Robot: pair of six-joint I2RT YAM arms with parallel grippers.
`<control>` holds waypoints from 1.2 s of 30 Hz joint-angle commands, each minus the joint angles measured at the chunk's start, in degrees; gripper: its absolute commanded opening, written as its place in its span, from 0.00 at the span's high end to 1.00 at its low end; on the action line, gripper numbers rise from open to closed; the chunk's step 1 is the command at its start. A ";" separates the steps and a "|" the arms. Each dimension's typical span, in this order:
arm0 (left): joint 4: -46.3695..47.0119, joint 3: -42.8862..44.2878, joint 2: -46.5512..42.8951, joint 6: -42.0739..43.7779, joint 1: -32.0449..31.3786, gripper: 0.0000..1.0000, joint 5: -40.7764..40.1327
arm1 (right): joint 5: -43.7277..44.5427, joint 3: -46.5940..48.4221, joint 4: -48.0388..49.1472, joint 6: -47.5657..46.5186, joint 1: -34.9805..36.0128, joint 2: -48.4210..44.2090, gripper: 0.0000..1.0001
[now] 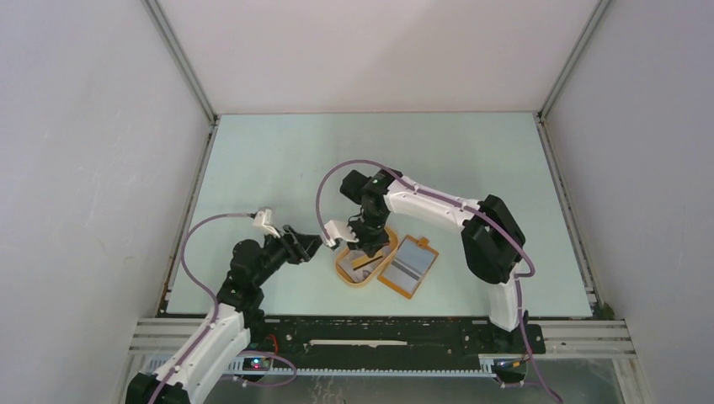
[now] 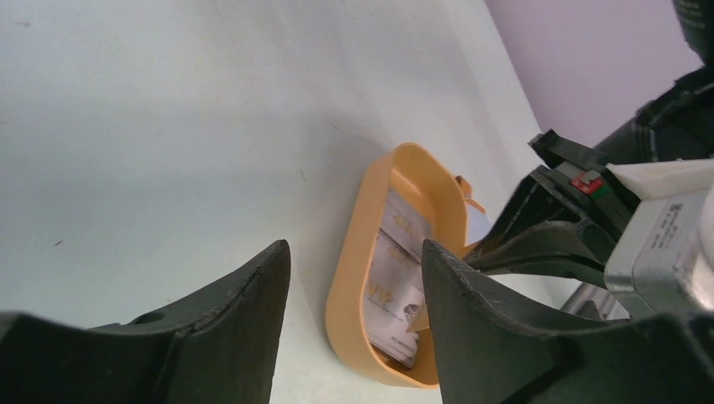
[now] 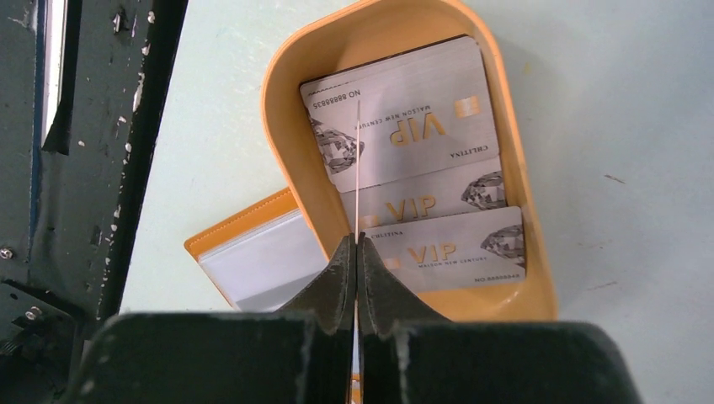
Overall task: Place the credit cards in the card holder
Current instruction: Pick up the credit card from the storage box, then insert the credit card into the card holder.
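A held card [image 3: 358,168] stands on edge over the tray [image 3: 286,101], a thin line in the right wrist view, its gold face with a black stripe showing from above. The right gripper [image 3: 357,252] is clamped on its near end, jaws pressed flat together. The card's far end reaches out above the tray's middle. Whether its lower edge touches anything cannot be told.

Three more credit cards [image 3: 421,135] lie face up in the tray, overlapping like shingles, gold "VIP" print showing. They cover nearly the whole floor, with only thin gaps to the raised rim and a little bare floor at the tray's far rounded end.

The card holder [image 3: 253,261] lies open and flat just beside the tray's right long side, orange border around pale lining. One corner sits at the tray's wall; contact cannot be judged.

The left gripper [image 2: 355,252] hangs off the tray's left side, jaws spread and holding nothing, aimed at the tray's rounded end. Its right finger [image 2: 471,311] comes close to the right gripper's body above the tray. So the tray is hemmed in by a gripper on the left and the card holder on the right.

Beyond the tray, the pale green table [image 1: 295,151] lies bare out to the far and side edges. Plain white walls [image 1: 84,168] close three sides. A black rail [image 1: 379,332] runs along the table edge nearest the tray.
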 commanded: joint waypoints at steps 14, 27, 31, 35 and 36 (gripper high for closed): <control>6.01 -0.36 -7.71 -4.18 -11.48 0.41 2.02 | -11.37 -2.82 3.06 10.12 -6.92 -16.81 1.00; 12.43 6.45 4.94 7.10 -46.28 0.52 -22.29 | -31.22 -22.31 10.30 27.19 -29.76 -34.86 1.00; 14.08 11.92 18.14 6.77 -52.59 0.69 -26.94 | -36.14 -23.49 7.04 27.67 -36.09 -34.65 1.00; 12.32 18.46 31.11 5.74 -55.91 0.84 -29.44 | -35.79 -26.78 6.13 28.34 -38.04 -34.41 1.00; 11.50 20.01 33.85 5.03 -56.08 0.86 -29.81 | -36.01 -27.16 5.46 27.97 -38.34 -34.07 1.00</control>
